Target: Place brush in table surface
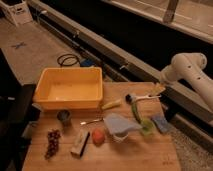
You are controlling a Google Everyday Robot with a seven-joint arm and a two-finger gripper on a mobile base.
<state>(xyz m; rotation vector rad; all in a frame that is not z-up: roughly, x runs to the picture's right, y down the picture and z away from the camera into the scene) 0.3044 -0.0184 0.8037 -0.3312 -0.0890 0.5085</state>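
Note:
The brush (136, 97) has a dark round head and a thin whitish handle. It lies low over the far right part of the wooden table surface (130, 157), with the head pointing left. My gripper (157, 90) is above the handle's right end, at the table's far right edge. The white arm (186, 68) reaches in from the right. I cannot tell whether the brush rests on the wood or is held just above it.
A yellow tub (71, 88) stands at the back left. A green stick (136, 112), a green cup (146, 127), a blue cloth (120, 125) and a blue sponge (161, 122) lie in front of the brush. An orange ball (98, 136), a white-and-black block (80, 143), grapes (52, 142) and a dark cup (64, 116) sit further left.

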